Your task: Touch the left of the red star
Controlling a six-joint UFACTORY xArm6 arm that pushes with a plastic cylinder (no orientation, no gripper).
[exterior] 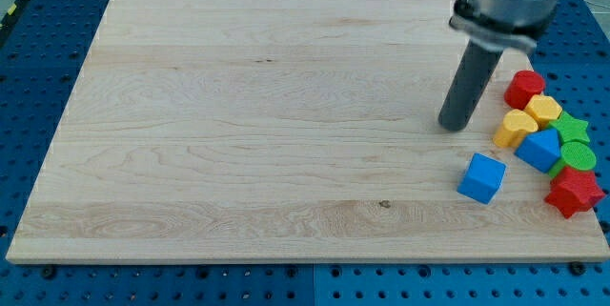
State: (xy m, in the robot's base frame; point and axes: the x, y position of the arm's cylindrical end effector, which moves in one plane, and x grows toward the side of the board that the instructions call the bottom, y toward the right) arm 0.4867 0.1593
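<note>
Wooden board [238, 115] on a blue pegboard table [38, 287]. The arm's tip [455, 126] sits on the board at the view's right, left of the block cluster and above the lone blue cube [481, 177], touching neither.

No claw on this rig, just a straight rod, so nothing spread, pressed or pinching.

Red star [574, 193] is at the view's far right, near the bottom right corner, at the low end of the cluster. The rest are packed against the right edge: red cylinder-like block [524, 87], yellow hexagon-ish block [544, 109], yellow heart-ish block [515, 128], blue block [540, 149], green star [572, 129], green round block [578, 156]. The red star touches or nearly touches the green round block and sits beside the blue block.

Judgement: the tip is parked left of the pile, likely to come at the star's left side. The gap between blue cube and blue block looks like the lane; the risk is nudging either one.

Containers: none in view, nothing held in anything.
</note>
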